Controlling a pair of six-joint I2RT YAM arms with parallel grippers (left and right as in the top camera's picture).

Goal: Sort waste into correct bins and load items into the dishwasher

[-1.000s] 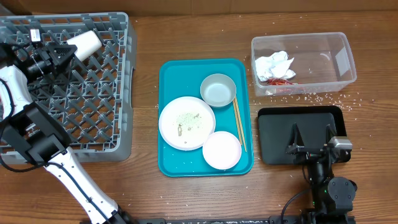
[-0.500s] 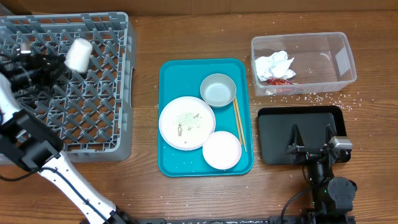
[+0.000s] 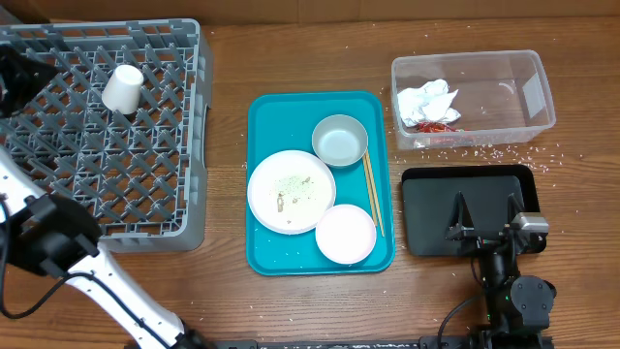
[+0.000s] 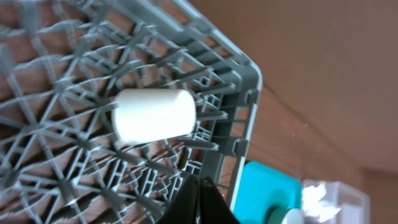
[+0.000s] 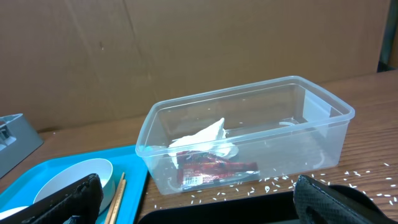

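Observation:
The small white cup [image 3: 123,89] sits rim down in the grey dish rack [image 3: 145,184], also in the left wrist view [image 4: 152,115]. My left gripper [image 3: 12,78] is shut and empty [image 4: 202,199], to the cup's left. The white plate [image 3: 291,191], pinkish-white bowl [image 3: 345,234], grey bowl [image 3: 340,140] and chopsticks [image 3: 372,192] sit on the teal tray [image 3: 266,116]. The napkin [image 3: 426,100] and red wrapper [image 3: 438,126] lie in the clear tub [image 3: 528,92]. My right gripper [image 3: 484,218] is open and empty over the black tray [image 3: 426,233].
Rice grains [image 3: 504,150] are scattered on the wooden table around the tub and along its front. The right wrist view shows the tub [image 5: 249,137], wrapper [image 5: 214,171], grey bowl [image 5: 68,180] and chopsticks [image 5: 118,193].
My left gripper let go of the cup, which now sits in the rack, and drew back to the left. The right arm has not moved.

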